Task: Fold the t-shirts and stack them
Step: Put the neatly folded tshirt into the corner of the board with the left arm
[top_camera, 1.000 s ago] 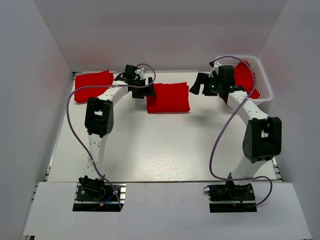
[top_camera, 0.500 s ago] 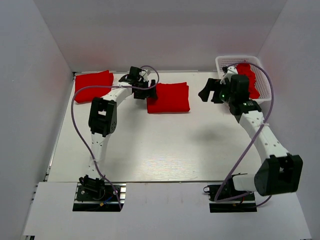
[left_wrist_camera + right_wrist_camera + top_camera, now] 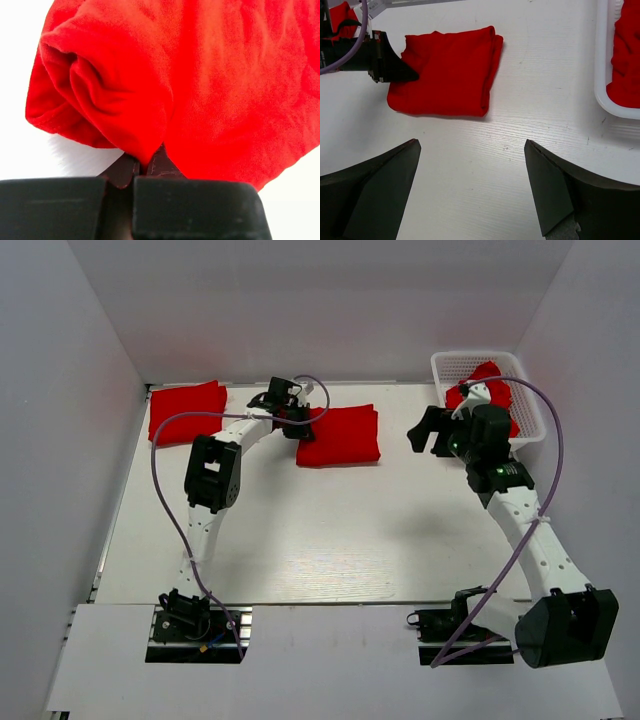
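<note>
A folded red t-shirt [image 3: 342, 435] lies at the back middle of the table. My left gripper [image 3: 300, 426] is at this shirt's left edge, shut on a fold of its fabric. In the left wrist view the black jaws pinch the red cloth [image 3: 150, 100] at the left gripper [image 3: 145, 162]. The right wrist view shows the same shirt [image 3: 447, 70] with the left gripper [image 3: 405, 70] at its left edge. A second folded red t-shirt [image 3: 187, 410] lies at the back left. My right gripper [image 3: 425, 430] hangs open over bare table, holding nothing, as the right gripper [image 3: 471, 143] shows in its own wrist view.
A white basket [image 3: 530, 415] stands at the back right with crumpled red t-shirts [image 3: 492, 390] in it; its rim [image 3: 600, 65] shows in the right wrist view. White walls close in the table on three sides.
My left gripper slid right to the middle shirt's edge and closed on it. The right arm rose beside the basket, still open.
</note>
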Motion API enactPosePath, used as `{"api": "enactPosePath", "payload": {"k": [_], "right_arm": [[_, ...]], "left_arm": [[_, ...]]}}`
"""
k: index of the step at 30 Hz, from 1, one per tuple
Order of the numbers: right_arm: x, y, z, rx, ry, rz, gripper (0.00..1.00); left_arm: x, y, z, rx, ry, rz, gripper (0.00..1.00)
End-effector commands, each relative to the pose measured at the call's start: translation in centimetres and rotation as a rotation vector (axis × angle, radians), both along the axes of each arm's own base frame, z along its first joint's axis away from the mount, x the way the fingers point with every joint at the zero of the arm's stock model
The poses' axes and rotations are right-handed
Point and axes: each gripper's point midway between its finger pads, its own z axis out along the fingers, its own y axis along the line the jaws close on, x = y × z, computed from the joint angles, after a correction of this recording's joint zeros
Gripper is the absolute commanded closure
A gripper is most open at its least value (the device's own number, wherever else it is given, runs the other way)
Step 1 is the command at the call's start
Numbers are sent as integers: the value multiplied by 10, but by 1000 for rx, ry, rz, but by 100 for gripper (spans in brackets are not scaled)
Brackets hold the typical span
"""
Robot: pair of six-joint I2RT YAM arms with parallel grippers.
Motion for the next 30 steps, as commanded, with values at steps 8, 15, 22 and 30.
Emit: {"api": "enactPosePath", "payload": {"k": [8, 15, 22, 30], "right_arm": [[-8, -15, 33, -43, -155, -46, 10], [-8, -20, 32, -56, -162, -67, 10], [-7, -24, 30, -56, -166, -94, 10], [-7, -22, 23, -39, -156, -89, 10]], "left_arm": [[22, 43, 96, 120, -294, -22, 100], [27, 78, 158, 211, -425, -59, 100], [33, 136, 196, 341, -491, -57, 100], [40, 190, 230, 455, -602, -115, 100]]}}
